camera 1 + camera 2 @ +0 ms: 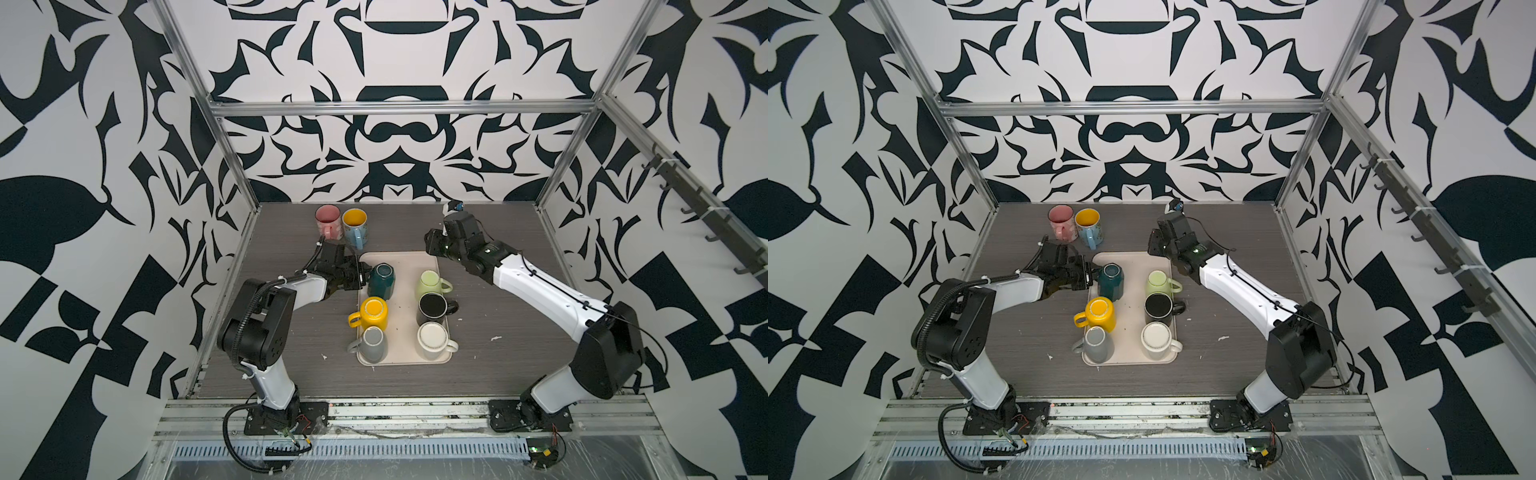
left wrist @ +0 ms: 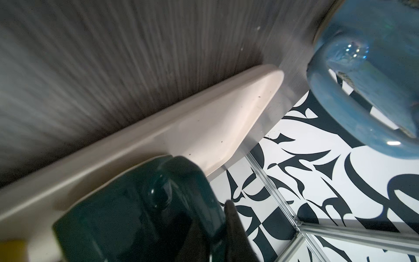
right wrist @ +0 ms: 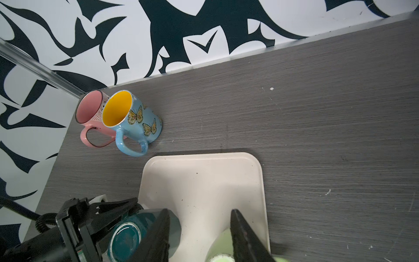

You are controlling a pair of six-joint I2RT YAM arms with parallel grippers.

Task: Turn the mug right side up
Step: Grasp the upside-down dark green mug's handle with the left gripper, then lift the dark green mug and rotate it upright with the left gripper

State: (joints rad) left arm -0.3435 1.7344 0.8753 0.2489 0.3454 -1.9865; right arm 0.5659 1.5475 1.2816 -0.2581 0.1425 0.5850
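A dark teal mug (image 1: 381, 281) (image 1: 1112, 281) stands bottom up at the tray's far left, with its handle turned to the left. My left gripper (image 1: 365, 276) (image 1: 1093, 275) reaches in from the left and is shut on that handle. In the left wrist view the glossy mug (image 2: 136, 215) fills the foreground, and the gripper (image 2: 218, 217) has the handle between its dark fingers (image 2: 230, 205). My right gripper (image 1: 434, 249) (image 3: 200, 211) hangs open above the tray's far end, holding nothing. It is high up, on the light green mug's side.
The beige tray (image 1: 405, 257) (image 3: 204, 177) also bears upside-down mugs: yellow (image 1: 374, 311), grey (image 1: 372, 343), light green (image 1: 432, 282), black (image 1: 432, 307), white (image 1: 432, 338). Upright pink (image 1: 327, 216) and blue butterfly (image 1: 354, 224) mugs stand close behind the left gripper.
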